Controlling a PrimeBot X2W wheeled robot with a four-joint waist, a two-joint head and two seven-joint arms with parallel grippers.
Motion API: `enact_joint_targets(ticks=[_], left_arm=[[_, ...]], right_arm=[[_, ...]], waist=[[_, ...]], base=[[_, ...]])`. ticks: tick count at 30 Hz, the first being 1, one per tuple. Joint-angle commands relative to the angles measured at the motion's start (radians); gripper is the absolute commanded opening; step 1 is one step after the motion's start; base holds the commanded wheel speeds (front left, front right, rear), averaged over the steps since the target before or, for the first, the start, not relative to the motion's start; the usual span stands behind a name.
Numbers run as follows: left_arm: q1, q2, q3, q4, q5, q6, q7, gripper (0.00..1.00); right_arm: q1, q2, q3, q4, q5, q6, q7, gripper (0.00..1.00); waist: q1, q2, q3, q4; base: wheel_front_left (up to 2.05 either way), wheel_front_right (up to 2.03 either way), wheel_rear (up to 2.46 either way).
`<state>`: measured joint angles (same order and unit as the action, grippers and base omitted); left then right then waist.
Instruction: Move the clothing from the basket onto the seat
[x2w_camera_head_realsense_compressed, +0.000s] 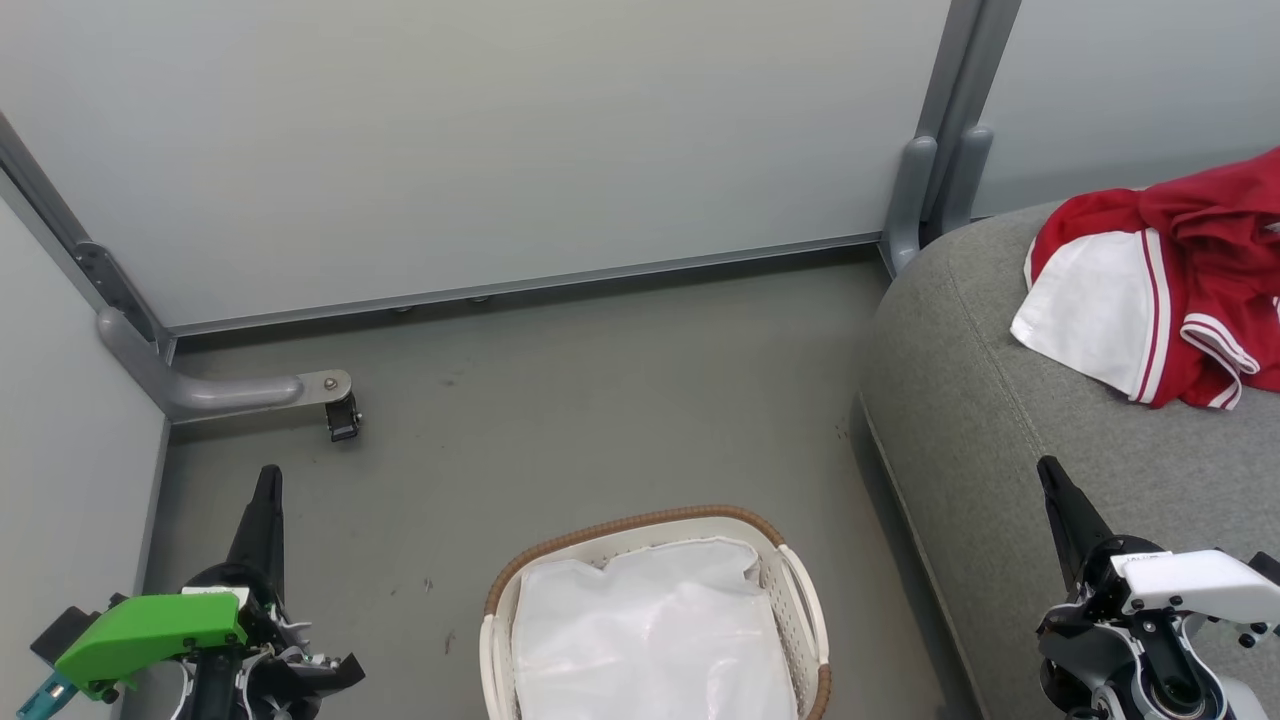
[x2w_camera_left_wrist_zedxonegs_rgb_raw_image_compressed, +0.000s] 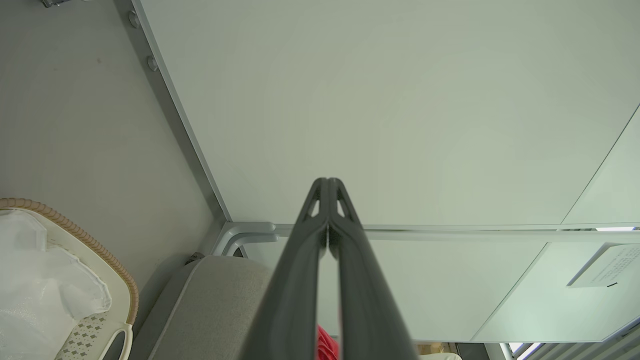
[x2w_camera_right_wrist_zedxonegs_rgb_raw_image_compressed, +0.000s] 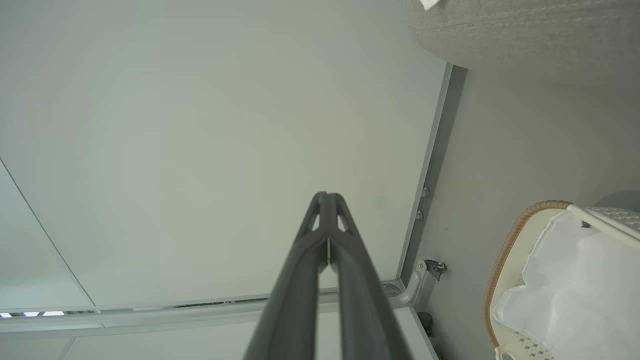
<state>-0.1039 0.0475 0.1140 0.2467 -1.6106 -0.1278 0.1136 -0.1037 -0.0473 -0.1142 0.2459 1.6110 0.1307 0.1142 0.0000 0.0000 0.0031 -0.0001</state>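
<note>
Red-white sports clothing (x2w_camera_head_realsense_compressed: 1160, 290) on grey woven seat (x2w_camera_head_realsense_compressed: 1000, 430), far right — white perforated basket (x2w_camera_head_realsense_compressed: 795, 590), near centre, holds white lining (x2w_camera_head_realsense_compressed: 650, 630) alone. Task doesn't look done yet. Left gripper (x2w_camera_head_realsense_compressed: 268, 482), right gripper (x2w_camera_head_realsense_compressed: 1048, 472) — jaws closed, empty.

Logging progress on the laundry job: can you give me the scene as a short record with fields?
clothing: red and white, heaped on the seat
basket: on the floor, white lining inside, no clothing seen
left gripper: shut, empty, above the floor
right gripper: shut, empty, by the seat's edge
task: appears not done yet
</note>
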Motion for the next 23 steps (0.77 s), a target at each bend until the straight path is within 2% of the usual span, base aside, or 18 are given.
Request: enact_joint_targets(ticks=[1, 23], left_arm=[[-0.011, 0.005, 0.002, -0.003, -0.004, -0.006, 0.004, 0.0], [-0.011, 0.005, 0.002, -0.003, -0.004, -0.006, 0.004, 0.0]], right_arm=[[-0.008, -0.006, -0.002, -0.003, 0.004, 0.0, 0.003, 0.0], [-0.008, -0.006, -0.002, -0.003, 0.004, 0.0, 0.003, 0.0]], waist=[[0.0, 0.0, 0.0, 0.0], [0.0, 0.0, 0.0, 0.0]], base=[[0.0, 0.0, 0.0], [0.0, 0.0, 0.0]])
